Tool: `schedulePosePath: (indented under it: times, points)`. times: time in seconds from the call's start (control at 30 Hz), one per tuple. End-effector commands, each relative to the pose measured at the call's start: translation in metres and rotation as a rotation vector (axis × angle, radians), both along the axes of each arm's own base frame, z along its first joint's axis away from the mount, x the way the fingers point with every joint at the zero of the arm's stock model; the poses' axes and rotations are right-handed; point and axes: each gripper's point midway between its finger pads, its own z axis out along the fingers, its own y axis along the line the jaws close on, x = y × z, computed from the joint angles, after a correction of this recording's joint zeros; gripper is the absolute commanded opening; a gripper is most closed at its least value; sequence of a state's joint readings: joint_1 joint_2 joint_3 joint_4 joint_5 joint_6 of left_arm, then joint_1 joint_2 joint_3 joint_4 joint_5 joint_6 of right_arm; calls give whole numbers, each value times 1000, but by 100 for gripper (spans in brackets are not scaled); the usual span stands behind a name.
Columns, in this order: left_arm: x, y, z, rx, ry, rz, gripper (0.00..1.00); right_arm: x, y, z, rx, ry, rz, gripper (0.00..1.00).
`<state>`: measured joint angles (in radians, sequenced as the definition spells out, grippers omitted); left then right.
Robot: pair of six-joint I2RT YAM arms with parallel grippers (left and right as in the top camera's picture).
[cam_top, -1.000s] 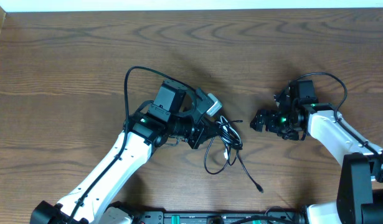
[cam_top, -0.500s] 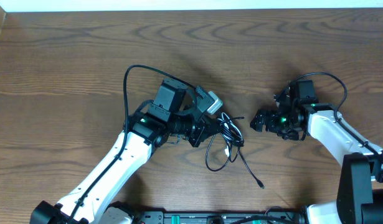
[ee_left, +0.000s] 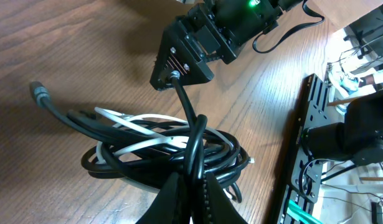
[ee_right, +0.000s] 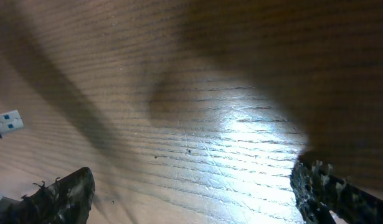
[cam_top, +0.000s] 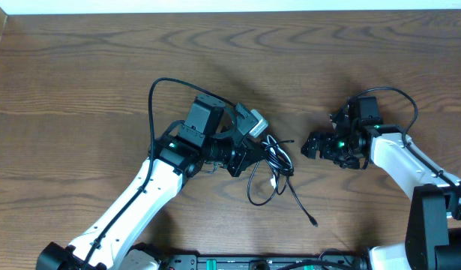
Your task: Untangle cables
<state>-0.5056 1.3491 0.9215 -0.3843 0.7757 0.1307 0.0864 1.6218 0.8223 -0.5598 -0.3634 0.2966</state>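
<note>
The left gripper (ee_left: 192, 186) was clenched on one black strand of the cables (ee_left: 216, 140). I judge the pull should go slowly and away from the knot, so the loops slip free rather than tighten. The right gripper (ee_right: 191, 186) stood released beside the bundle, free to pin it. In the overhead view the cables lay just below mid-frame: black coils, a white cord (ee_left: 136, 145) threaded through, one plug (cam_top: 312, 222) trailing lower right.
</note>
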Motion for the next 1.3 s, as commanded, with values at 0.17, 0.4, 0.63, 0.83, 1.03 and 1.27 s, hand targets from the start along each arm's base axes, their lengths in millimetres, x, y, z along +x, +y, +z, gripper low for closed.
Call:
schedulePosePath:
  times: [0.17, 0.4, 0.63, 0.83, 1.03, 1.27]
  points:
    - [2, 0, 0, 0, -9, 2, 8, -7, -8, -12, -60, 32, -7, 99]
    - [2, 0, 0, -1, -9, 1, 7, -7, -8, -12, -60, 32, -7, 99]
    - [2, 0, 0, -1, -9, 2, 7, -7, -8, -12, -60, 32, -7, 99]
    - [2, 0, 0, -1, -9, 2, 7, -7, -8, -12, -60, 33, -7, 99]
    - [4, -1, 1, -4, -20, 4, 7, -7, -8, -12, -60, 32, -7, 99]
    - [5, -2, 2, -7, -25, 3, 7, -7, -8, -12, -60, 32, -7, 99]
